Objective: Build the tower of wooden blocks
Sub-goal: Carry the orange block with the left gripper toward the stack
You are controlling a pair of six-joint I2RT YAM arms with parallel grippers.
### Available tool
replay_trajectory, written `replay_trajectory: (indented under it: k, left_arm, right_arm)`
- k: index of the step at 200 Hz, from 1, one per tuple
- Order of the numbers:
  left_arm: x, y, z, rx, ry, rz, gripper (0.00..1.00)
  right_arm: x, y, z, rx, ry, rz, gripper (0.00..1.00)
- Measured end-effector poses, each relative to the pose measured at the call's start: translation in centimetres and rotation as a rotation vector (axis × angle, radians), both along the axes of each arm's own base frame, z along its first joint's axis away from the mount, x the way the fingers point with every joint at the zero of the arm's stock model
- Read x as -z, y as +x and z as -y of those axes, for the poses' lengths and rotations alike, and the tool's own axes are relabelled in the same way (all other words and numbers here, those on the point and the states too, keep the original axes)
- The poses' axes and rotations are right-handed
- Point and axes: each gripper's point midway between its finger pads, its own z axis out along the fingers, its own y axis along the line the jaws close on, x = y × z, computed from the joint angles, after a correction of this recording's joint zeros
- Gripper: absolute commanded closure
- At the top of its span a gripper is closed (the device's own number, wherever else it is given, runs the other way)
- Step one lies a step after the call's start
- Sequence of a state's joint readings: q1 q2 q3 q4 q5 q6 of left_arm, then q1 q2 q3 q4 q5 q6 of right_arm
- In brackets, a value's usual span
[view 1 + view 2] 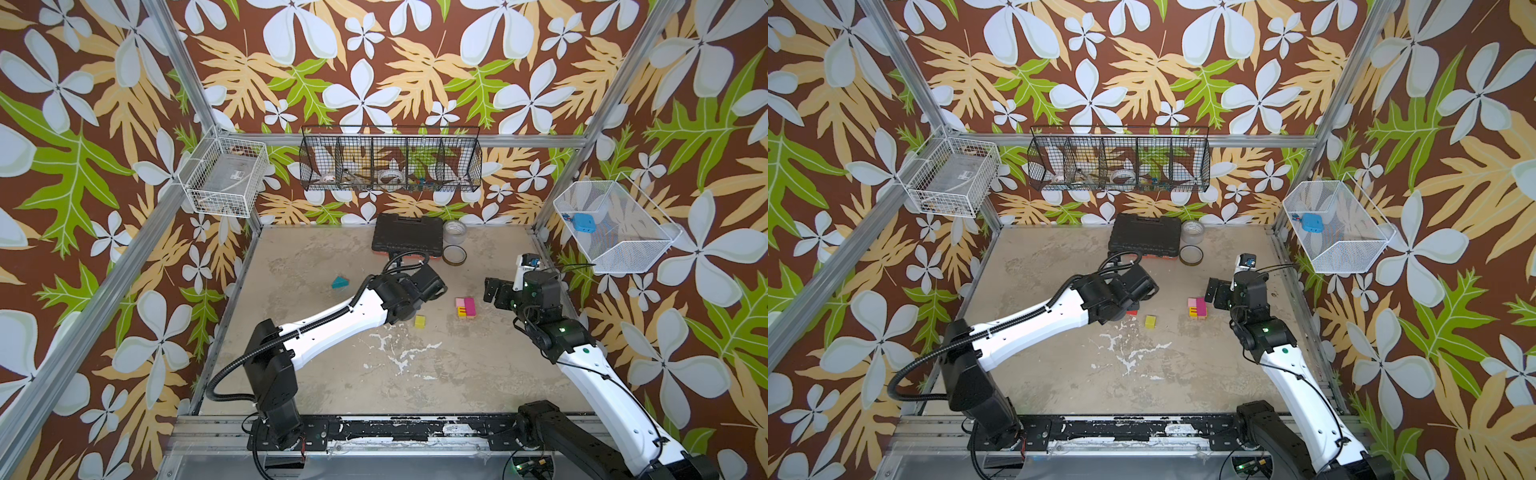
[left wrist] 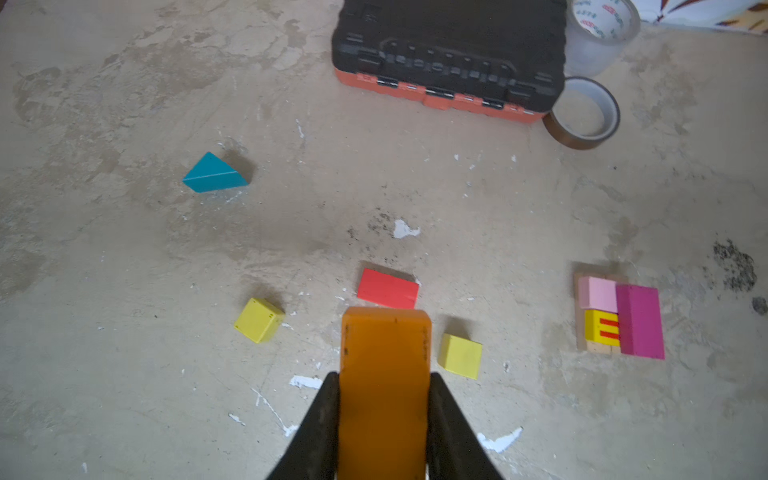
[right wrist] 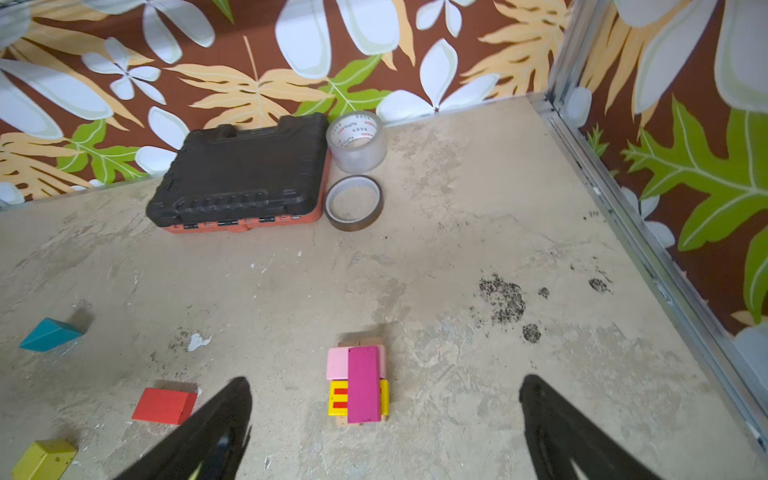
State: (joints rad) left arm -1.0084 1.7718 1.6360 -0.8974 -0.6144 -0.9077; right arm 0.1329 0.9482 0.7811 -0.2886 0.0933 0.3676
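Note:
My left gripper (image 2: 384, 378) is shut on an orange brick (image 2: 384, 365) and holds it above the floor. Under it lies a red brick (image 2: 388, 289) with a yellow cube (image 2: 259, 320) to one side and another yellow cube (image 2: 460, 356) to the other. The teal wedge (image 1: 340, 282) lies alone, further left. The tower (image 1: 465, 307) is low: plain wood lowest, then a pink and a striped-yellow brick, with a magenta brick (image 3: 363, 384) across the top. My right gripper (image 3: 384, 380) hangs open just right of the tower (image 1: 1197, 308), with nothing between its fingers.
A black tool case (image 1: 407, 237) lies at the back wall, with a clear tape roll (image 1: 455, 230) and a brown tape ring (image 1: 454, 254) beside it. Wire baskets hang on the walls; the right one holds a blue gadget (image 1: 579, 221).

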Motion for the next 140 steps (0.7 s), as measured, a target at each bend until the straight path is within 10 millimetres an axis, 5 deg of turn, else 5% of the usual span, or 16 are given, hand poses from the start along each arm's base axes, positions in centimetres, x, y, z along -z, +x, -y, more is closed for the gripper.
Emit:
replay_trajectory:
  k: [28, 63, 140]
  left_arm:
    - [0.8, -0.8, 5.2, 0.07, 0.025, -0.006, 1.0]
    - [2.7, -1.7, 10.6, 0.138, 0.039, -0.024, 1.0]
    - [6.5, -1.3, 15.4, 0.213, -0.021, -0.092, 1.0]
  right_arm:
    - [2.0, -0.1, 2.5, 0.057, 0.064, -0.048, 0.0]
    - [2.8, 0.2, 2.3, 0.033, 0.113, -0.061, 0.0]
    - [4.4, 0.7, 2.3, 0.042, 0.129, -0.108, 0.0]
